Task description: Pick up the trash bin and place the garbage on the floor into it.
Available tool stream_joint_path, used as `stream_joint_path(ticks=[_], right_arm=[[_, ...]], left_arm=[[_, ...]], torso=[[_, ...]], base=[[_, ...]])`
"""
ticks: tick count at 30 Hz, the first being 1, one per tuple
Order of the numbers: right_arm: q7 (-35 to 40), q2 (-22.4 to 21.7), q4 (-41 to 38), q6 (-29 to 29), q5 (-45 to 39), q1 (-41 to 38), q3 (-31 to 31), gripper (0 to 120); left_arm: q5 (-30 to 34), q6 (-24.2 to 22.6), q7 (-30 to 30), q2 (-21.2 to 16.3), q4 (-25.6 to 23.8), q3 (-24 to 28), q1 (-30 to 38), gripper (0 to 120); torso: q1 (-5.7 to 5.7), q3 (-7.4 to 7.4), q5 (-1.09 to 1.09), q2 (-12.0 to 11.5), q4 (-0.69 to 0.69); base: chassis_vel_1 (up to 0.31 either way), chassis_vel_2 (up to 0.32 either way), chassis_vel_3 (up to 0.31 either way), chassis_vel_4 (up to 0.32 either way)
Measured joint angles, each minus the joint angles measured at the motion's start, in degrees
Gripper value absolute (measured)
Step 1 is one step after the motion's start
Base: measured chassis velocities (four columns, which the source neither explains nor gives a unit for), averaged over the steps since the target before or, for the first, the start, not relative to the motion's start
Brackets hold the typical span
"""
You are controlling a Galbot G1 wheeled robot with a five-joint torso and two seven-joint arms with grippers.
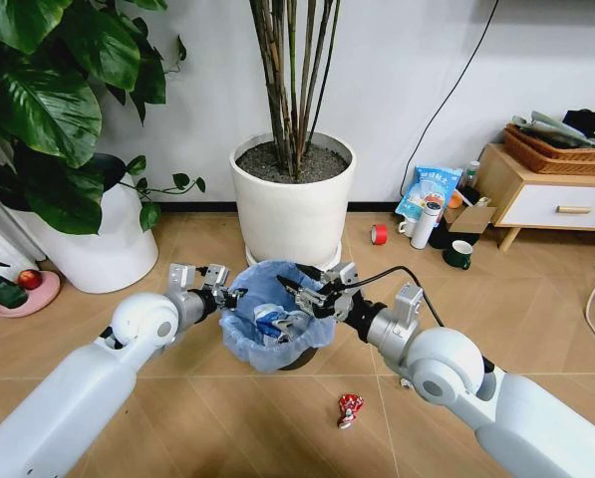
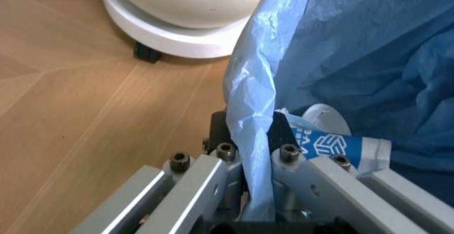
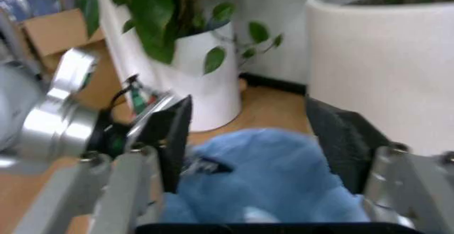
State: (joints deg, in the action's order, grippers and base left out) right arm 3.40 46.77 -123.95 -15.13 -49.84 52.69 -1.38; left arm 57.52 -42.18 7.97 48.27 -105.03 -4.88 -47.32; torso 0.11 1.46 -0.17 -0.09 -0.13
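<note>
Trash bin (image 1: 277,334): on the floor in front of the large white plant pot (image 1: 293,199), light-blue bag ruffled over the rim.
Left tool (image 1: 215,289): at the bin's left rim, fingers (image 2: 212,178) pinched on the bag edge.
Right tool (image 1: 307,294): over the bin's right rim, fingers (image 3: 174,138) spread wide above the blue liner.
Inside bin: blue-and-white tube (image 2: 333,146) and white scraps.
Red wrapper (image 1: 349,408): crushed, on the wooden floor (image 1: 227,418), just in front of the bin.
</note>
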Motion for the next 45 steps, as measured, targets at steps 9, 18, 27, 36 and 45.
stream_joint_path(ticks=[9, 18, 27, 36, 45], right_arm=[[-12.8, -8.3, 3.1, 2.4, 4.3, 6.5, 10.4, 96], [-21.5, -10.9, 11.3, 4.5, 10.1, 10.7, 13.9, 100], [-32.0, -12.4, 20.6, 3.5, 18.7, 12.6, 8.8, 100], [-36.0, -10.1, 28.6, 5.8, 27.3, 10.4, 0.0, 100], [-37.0, -7.4, 34.8, 7.2, 33.2, 8.4, -5.1, 100]], left_arm=[[-2.9, 0.0, -2.8, -1.7, -0.3, -6.0, -5.9, 0], [-4.4, 0.0, -3.8, -1.9, 0.0, -8.6, -7.5, 0], [-4.4, 0.1, -4.0, -2.0, -1.1, -9.8, -8.8, 0], [-4.5, 0.0, -3.9, -1.9, -2.3, -9.2, -9.7, 0], [-4.5, 0.1, -3.7, -1.3, -2.0, -8.0, -8.6, 0]], torso=[[0.0, 0.0, -0.01, 0.0, 0.01], [0.0, 0.0, 0.0, 0.0, 0.0], [0.0, 0.0, 0.0, 0.0, 0.0], [0.0, 0.0, 0.0, 0.0, 0.01], [0.0, 0.0, -0.01, 0.0, 0.0]], base=[[0.0, 0.0, 0.0, 0.0], [0.0, 0.0, 0.0, 0.0], [0.0, 0.0, 0.0, 0.0], [0.0, 0.0, 0.0, 0.0], [0.0, 0.0, 0.0, 0.0]])
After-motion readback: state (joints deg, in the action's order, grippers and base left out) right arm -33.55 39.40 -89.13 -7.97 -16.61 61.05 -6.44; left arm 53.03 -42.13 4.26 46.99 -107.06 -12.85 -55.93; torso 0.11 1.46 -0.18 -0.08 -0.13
